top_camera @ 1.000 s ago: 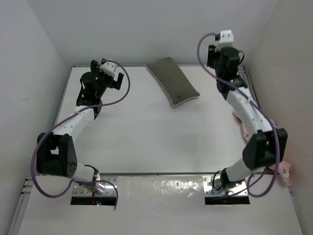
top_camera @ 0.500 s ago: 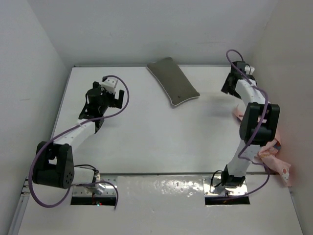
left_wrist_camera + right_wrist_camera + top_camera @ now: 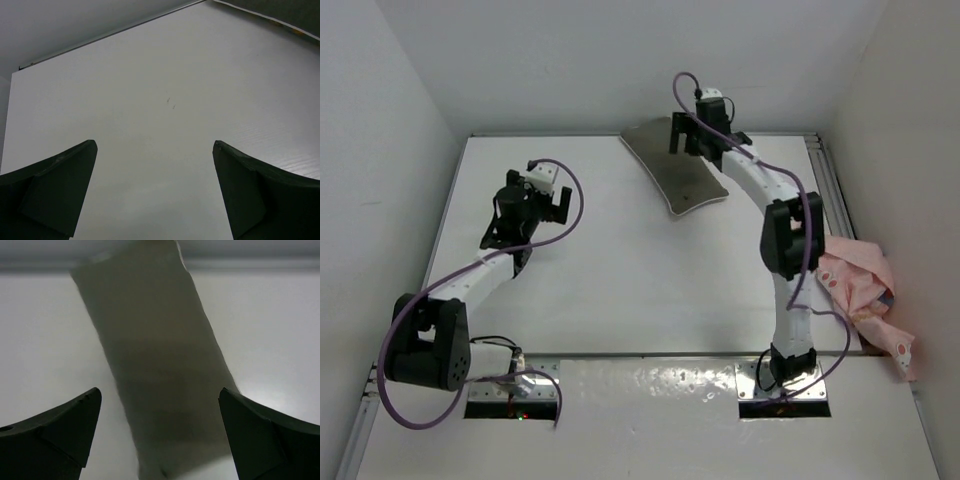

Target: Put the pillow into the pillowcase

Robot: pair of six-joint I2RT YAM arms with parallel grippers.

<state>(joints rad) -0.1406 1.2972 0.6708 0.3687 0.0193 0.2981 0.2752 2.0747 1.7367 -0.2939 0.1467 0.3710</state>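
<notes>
The grey-olive pillow (image 3: 672, 172) lies flat at the back middle of the white table. In the right wrist view the pillow (image 3: 155, 365) runs away between the fingers, blurred. My right gripper (image 3: 688, 134) hangs open just above the pillow's far part; my right gripper (image 3: 159, 400) holds nothing. The pink printed pillowcase (image 3: 862, 290) lies crumpled at the table's right edge, beside the right arm's lower link. My left gripper (image 3: 548, 198) stands open over bare table at the left; my left gripper (image 3: 155, 150) has only white table between its fingers. A corner of the pillow (image 3: 280, 12) shows there.
White walls close in the table (image 3: 620, 280) on the left, back and right. A rail (image 3: 830, 190) runs along the right edge. The arm bases (image 3: 650, 385) sit on a metal strip at the near edge. Purple cables loop from both arms.
The right arm has swung from the back right corner leftward over the pillow, and its gripper has opened. The pillowcase now lies uncovered at the right edge. The left gripper has come down and sideways a little.
</notes>
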